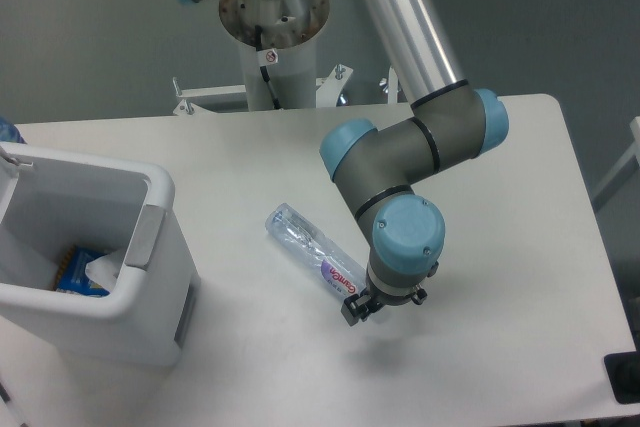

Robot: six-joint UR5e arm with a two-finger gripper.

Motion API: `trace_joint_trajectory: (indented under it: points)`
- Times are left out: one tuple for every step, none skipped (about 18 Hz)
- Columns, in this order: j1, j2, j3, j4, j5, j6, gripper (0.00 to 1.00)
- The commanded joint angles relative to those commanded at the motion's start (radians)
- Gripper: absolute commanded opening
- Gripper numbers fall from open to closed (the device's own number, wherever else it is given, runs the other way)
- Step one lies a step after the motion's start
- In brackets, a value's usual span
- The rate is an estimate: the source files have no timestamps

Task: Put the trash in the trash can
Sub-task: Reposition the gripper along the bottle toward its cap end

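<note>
The trash that shows on the table is a crushed clear plastic bottle [305,244] with a purple-pink label, lying slantwise at the table's middle. Its cap end is hidden under my gripper [358,307], which points straight down over that end, low to the table. The blue wrist joint covers most of the fingers, so their gap does not show. The trash can [152,237], a white bin with a grey panel on its rim, stands at the left, well apart from the bottle. Inside it lies a crumpled white paper wad [103,269].
A blue and orange packet [72,273] also lies in the bin. The arm's base post [272,32] rises behind the table's far edge. A dark object [625,379] sits past the front right corner.
</note>
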Motion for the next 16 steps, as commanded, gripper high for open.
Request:
trace_joint_trajectory:
  points:
    - [-0.003, 0.000, -0.002, 0.000, 0.000, -0.002, 0.92]
    - [-0.003, -0.003, -0.003, 0.000, 0.000, -0.003, 0.92]
    - [-0.005, -0.006, -0.006, 0.000, 0.000, -0.015, 0.92]
    - [-0.005, -0.008, -0.006, 0.000, 0.000, -0.031, 0.92]
    - [-0.005, -0.011, -0.005, 0.000, 0.000, -0.043, 0.92]
    - [-0.005, -0.012, -0.006, 0.000, 0.000, -0.048, 0.91]
    - [-0.005, -0.014, -0.006, 0.000, 0.000, -0.049, 0.90]
    - [-0.005, -0.014, -0.011, 0.000, 0.000, -0.055, 0.90]
    - [-0.005, -0.014, -0.012, 0.002, 0.000, -0.061, 0.89]
    - [-0.005, -0.015, -0.014, 0.002, 0.000, -0.063, 0.88]
    - [-0.005, -0.017, -0.014, 0.002, 0.000, -0.067, 0.84]
    - [-0.005, -0.023, -0.014, 0.002, 0.003, -0.074, 0.80]
    - [-0.006, -0.026, -0.014, 0.002, 0.020, -0.092, 0.77]
    - [-0.012, -0.032, -0.008, 0.002, 0.037, -0.104, 0.72]
    - [-0.020, -0.038, -0.002, 0.002, 0.049, -0.107, 0.70]
    - [-0.020, -0.040, -0.002, 0.002, 0.051, -0.109, 0.66]
